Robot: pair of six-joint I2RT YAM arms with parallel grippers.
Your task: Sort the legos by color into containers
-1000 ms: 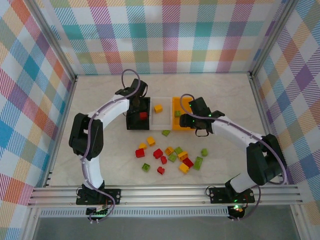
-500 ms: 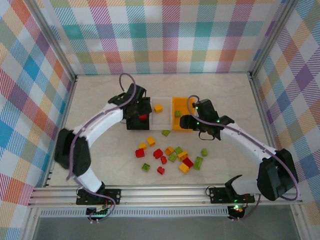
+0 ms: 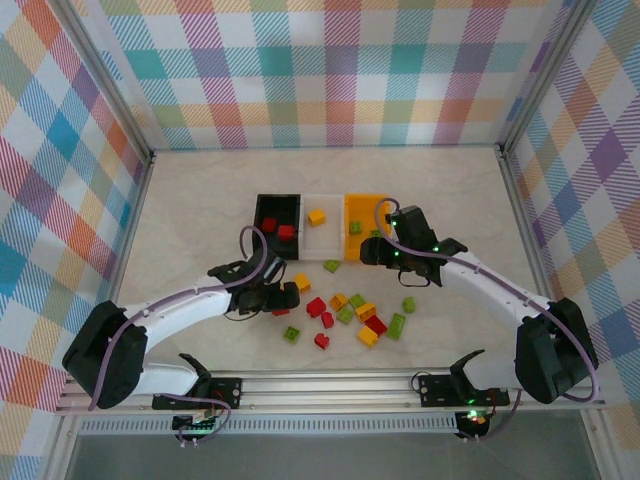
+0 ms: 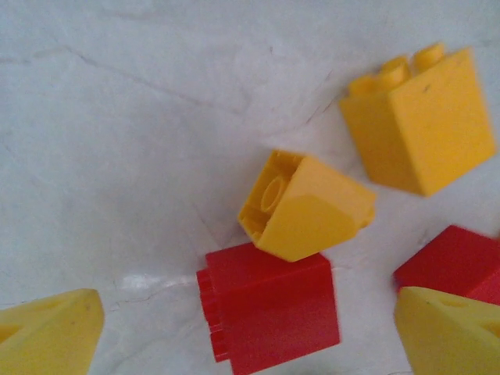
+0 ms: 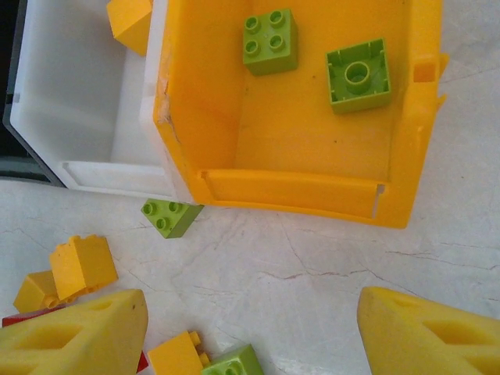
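Sorting under way: the left pincer (image 3: pixel 283 297), fingers spread apart, hovers low over a red brick (image 4: pixel 269 308) and a tilted yellow brick (image 4: pixel 305 205) at the left edge of the loose legos (image 3: pixel 347 312) on the bench (image 3: pixel 200 220). The right pincer (image 3: pixel 372 246) (also apart, holding nothing) hangs at the near wall of the orange-yellow bin (image 5: pixel 297 191), where two green bricks (image 5: pixel 269 41) lie. Alongside stand the white bin (image 3: pixel 325 250), holding one yellow piece (image 3: pixel 316 216), and the black bin (image 3: pixel 258 228), holding red pieces (image 3: pixel 285 232).

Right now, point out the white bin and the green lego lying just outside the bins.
white bin (image 5: pixel 78 94), right wrist view, bare inner floor.
green lego (image 5: pixel 169 216), right wrist view, its studded face.
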